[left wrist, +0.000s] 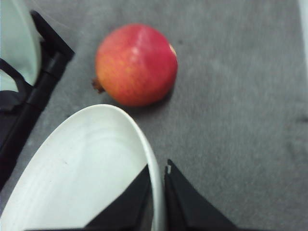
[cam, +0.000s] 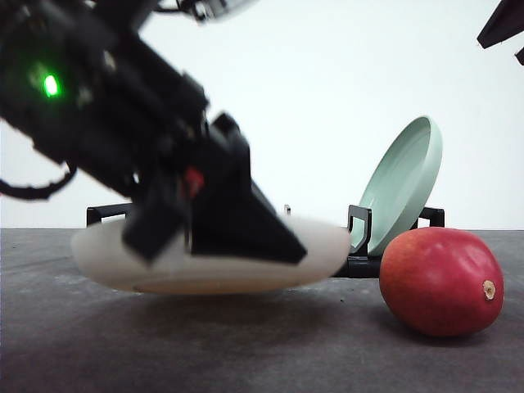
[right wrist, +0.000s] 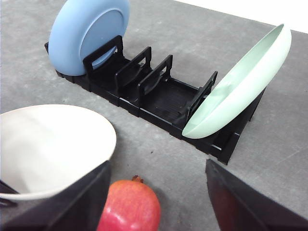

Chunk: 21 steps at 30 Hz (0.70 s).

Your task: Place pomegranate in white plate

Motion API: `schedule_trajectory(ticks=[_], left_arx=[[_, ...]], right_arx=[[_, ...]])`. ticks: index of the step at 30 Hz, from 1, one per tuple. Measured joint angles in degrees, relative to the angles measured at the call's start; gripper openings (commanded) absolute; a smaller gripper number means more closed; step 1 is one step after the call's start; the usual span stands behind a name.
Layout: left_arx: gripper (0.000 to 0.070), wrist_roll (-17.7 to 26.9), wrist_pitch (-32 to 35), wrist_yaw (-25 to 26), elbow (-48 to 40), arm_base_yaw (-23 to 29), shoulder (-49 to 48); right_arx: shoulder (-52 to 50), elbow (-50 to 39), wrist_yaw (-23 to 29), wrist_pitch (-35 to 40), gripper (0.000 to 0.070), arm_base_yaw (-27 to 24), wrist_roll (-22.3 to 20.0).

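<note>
The pomegranate [cam: 442, 282] is glossy red and lies on the grey table at the right, its tan nub facing right. The white plate [cam: 205, 266] sits low over the table just left of the fruit, slightly tilted. My left gripper [cam: 250, 233] is shut on the plate's rim. In the left wrist view its two fingers [left wrist: 185, 202] pinch the white plate's [left wrist: 82, 173] edge, with the pomegranate [left wrist: 136, 65] just beyond. My right gripper [right wrist: 156, 168] hangs open above the pomegranate [right wrist: 130, 207], a finger on either side and clear of it, and the white plate [right wrist: 48, 144] is beside it.
A black dish rack [right wrist: 154, 91] stands behind the plate and fruit. A blue plate [right wrist: 89, 33] stands at one end of it. A pale green plate [cam: 401, 184] leans at the other end, close behind the pomegranate. A dark part of the right arm [cam: 501, 24] is at the top right.
</note>
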Motion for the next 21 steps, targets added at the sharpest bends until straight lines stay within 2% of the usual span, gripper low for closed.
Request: schedule_trajectory(ticks=[6,12,14,17,21], left_arx=[[0.0017,2.1,4.3,0.0,0.0,-0.3,3.5],[0.0036,2.7,4.3,0.0,0.0,-0.2,4.0],[0.0089,2.7,4.0,0.0,0.0,-0.2,4.0],[0.0227,2.5,3.5,0.0,0.0,-0.3,4.0],[0.0245,-0.3,3.5,0.0,0.0,-0.8,4.0]], right_arx=[[0.0,0.0,0.0,0.0,0.0399,0.0,0.0],[0.0,0.0,0.0,0.0,0.0399,0.0,0.0],[0.0,0.0,0.0,0.0,0.0399,0.0,0.0],[0.0,0.0,0.0,0.0,0.0399,0.0,0.0],[0.0,0.0,0.0,0.0,0.0399,0.0,0.0]])
